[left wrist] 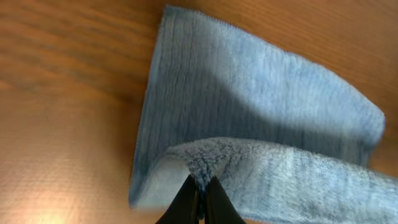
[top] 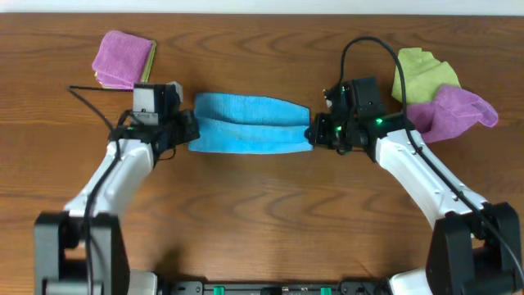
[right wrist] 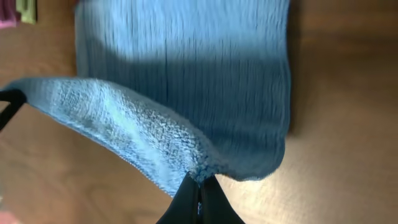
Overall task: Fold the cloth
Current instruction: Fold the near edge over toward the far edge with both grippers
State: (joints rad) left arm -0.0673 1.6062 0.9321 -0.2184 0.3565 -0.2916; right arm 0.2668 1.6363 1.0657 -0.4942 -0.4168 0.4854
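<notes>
Left claw and right claw clenched on opposite cloth edges, broad table wood in front.

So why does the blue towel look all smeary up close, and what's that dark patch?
Left wrist view: the towel is streaky with blur, a soft shadow crosses it, and the table glares at bottom left. Right wrist view: same streaky blur, another shadow band. Overhead view: sharp, evenly lit.

Fuzzy sky-blue cloth, part-folded, one edge lifted above wooden table.
</notes>
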